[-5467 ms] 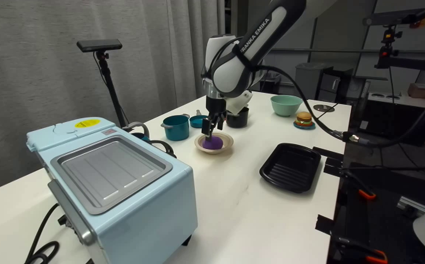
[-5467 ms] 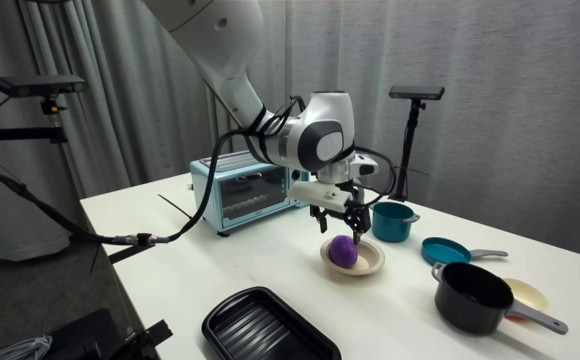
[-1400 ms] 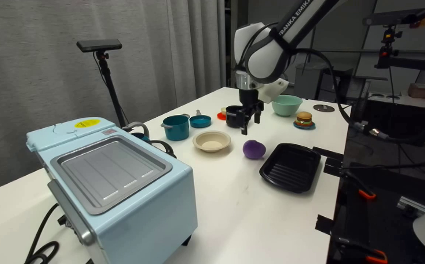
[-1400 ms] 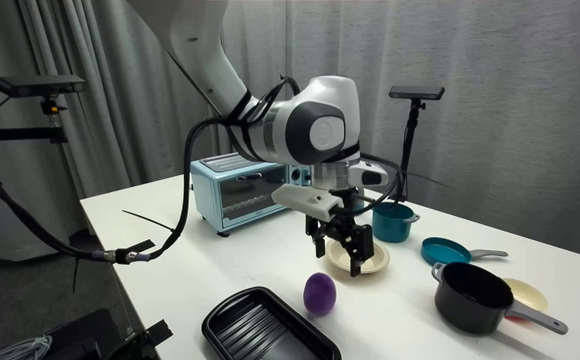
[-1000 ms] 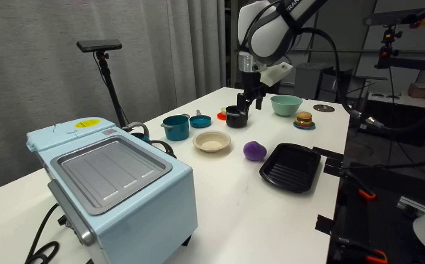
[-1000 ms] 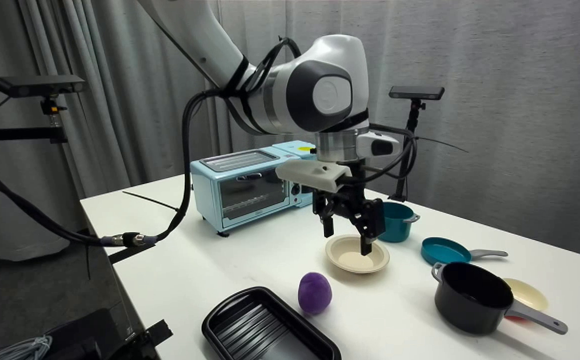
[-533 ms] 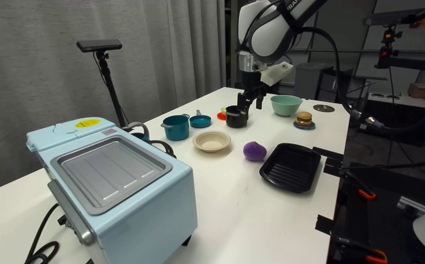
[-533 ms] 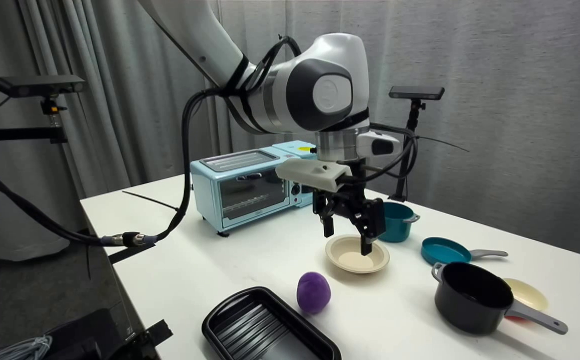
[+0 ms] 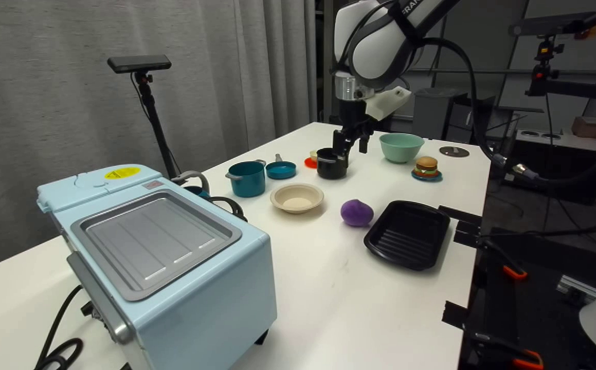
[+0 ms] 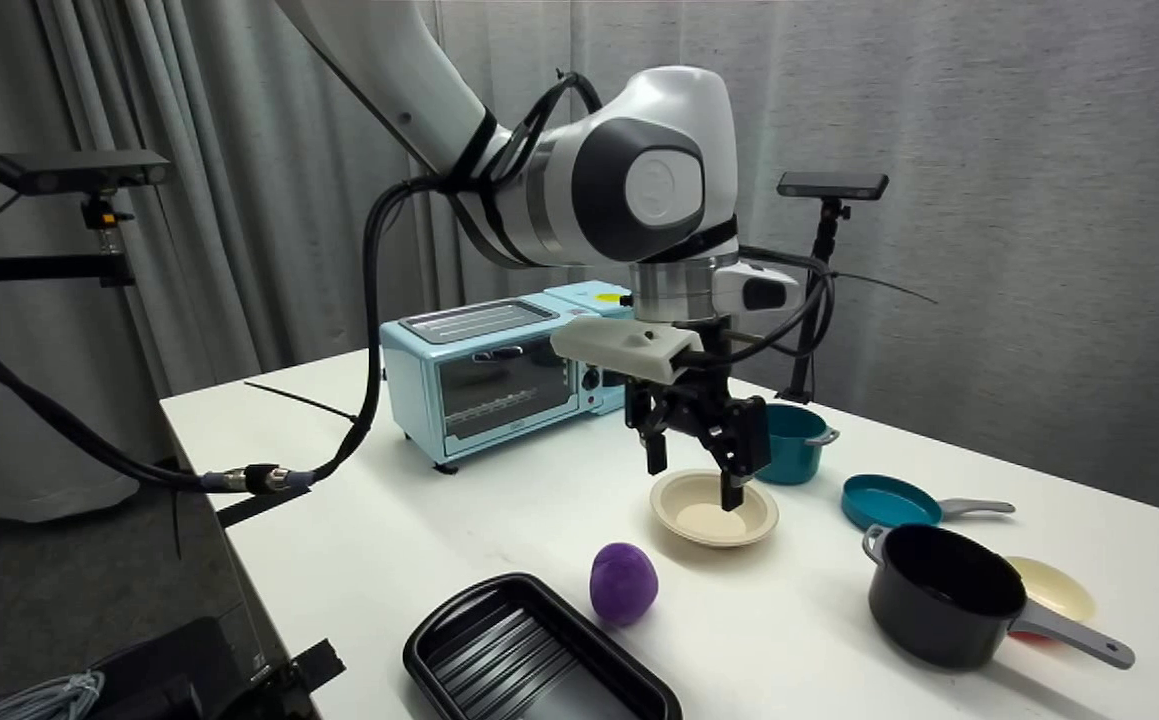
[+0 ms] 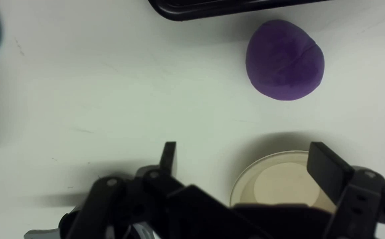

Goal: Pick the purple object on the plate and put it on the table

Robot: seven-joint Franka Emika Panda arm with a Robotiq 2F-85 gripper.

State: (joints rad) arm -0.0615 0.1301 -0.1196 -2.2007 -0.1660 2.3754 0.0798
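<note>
Purple object (image 11: pixel 285 61) on surface (image 11: pixel 192 109), wrist-view twelve o'clock from plate (image 11: pixel 285 182); end effector (image 11: pixel 245 157) spread, empty; task seems done, nothing left.

Purple object (image 10: pixel 624 583), cream plate (image 9: pixel 296 204), white table (image 10: pixel 499 515).
Tray (image 9: pixel 408 234) is black, rib-patterned; oven (image 9: pixel 205 293) is light blue with a yellow label (image 9: pixel 122 173); bowl (image 9: pixel 401 149) is mint green; frying pan (image 10: pixel 889 503) is teal, its handle (image 10: pixel 977 506) grey; curtain (image 9: pixel 200 103) is grey; fingers (image 11: pixel 327 169) are black.
</note>
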